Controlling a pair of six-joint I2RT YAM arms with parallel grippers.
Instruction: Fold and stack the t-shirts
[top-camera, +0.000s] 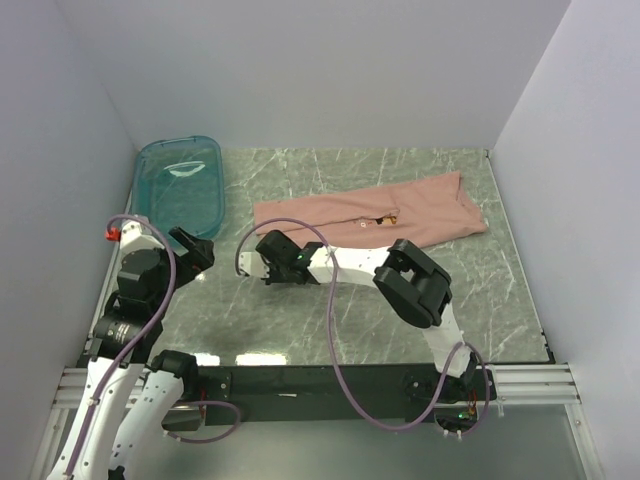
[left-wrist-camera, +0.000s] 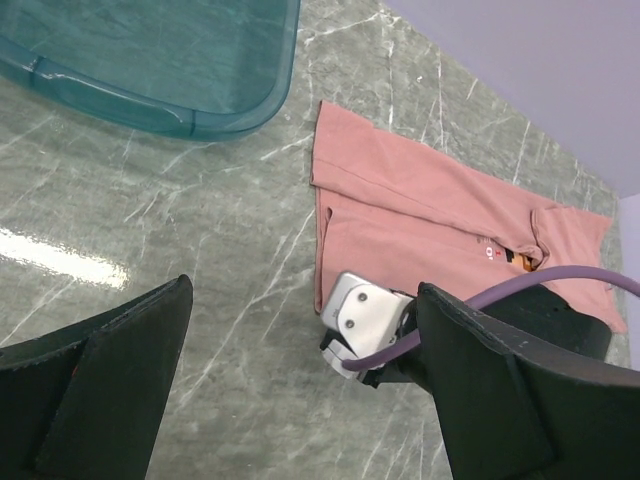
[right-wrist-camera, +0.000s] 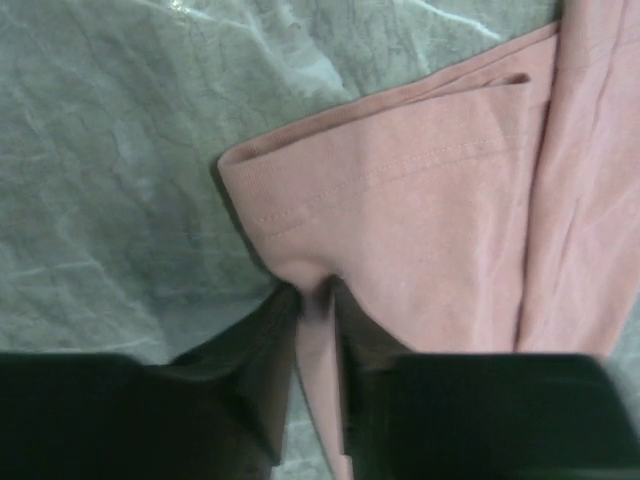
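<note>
Early days: t-shirt (top-camera: 370, 215) only in a long strip, crosswise folds to go. Right gripper (right-wrist-camera: 315, 300) clamped on hem, left gripper (left-wrist-camera: 305, 290) gaping.

Legible text: none. T-shirt (left-wrist-camera: 420, 215): chest print (left-wrist-camera: 508, 257) of a brown-orange figure, a small red mark and whitish lettering, seen in the left wrist and top views, too small and blurred to read.

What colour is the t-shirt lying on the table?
The t-shirt is dusty pink. You can see it best in the left wrist view.
</note>
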